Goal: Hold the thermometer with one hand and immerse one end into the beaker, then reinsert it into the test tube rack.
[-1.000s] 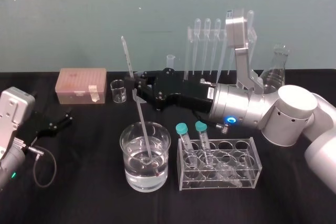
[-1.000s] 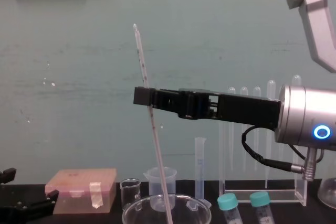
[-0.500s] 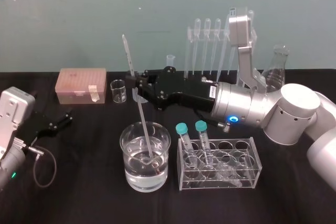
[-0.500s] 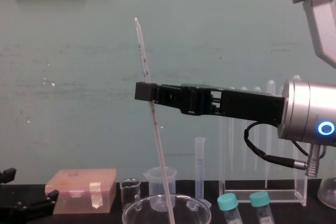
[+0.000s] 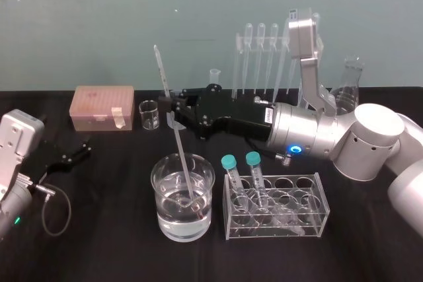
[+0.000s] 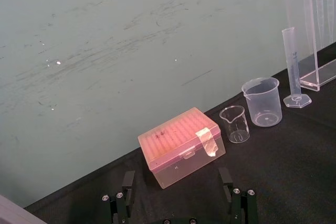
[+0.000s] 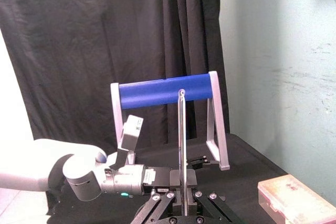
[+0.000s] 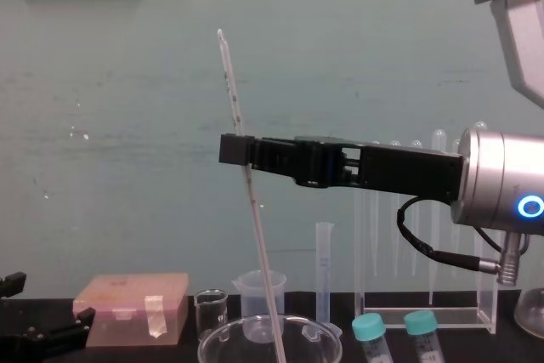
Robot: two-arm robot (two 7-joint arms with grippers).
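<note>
The thermometer [image 5: 177, 142], a long thin whitish rod, leans slightly with its lower end in the water of the beaker [image 5: 165, 219]. My right gripper [image 5: 170, 107] reaches in from the right and is shut on the thermometer about halfway up. The chest view shows the same grip, the right gripper [image 8: 238, 152] on the thermometer [image 8: 255, 235] above the beaker's rim [image 8: 223, 337]. A tall clear rack [image 5: 264, 57], holding pipettes, stands at the back behind the right arm. My left gripper [image 5: 73, 153] is held open above the table at the far left.
A pink tip box [image 5: 103, 107] and a tiny glass beaker [image 5: 149, 114] sit behind the beaker. A low clear rack [image 5: 277, 206] with two teal-capped tubes stands right of it. A plastic beaker [image 8: 257, 293], a graduated cylinder [image 8: 324, 269] and a conical flask [image 5: 349, 87] are farther back.
My right gripper has raised the thermometer a little and then held still. Its lower end stays inside the beaker. The left arm has not moved.
</note>
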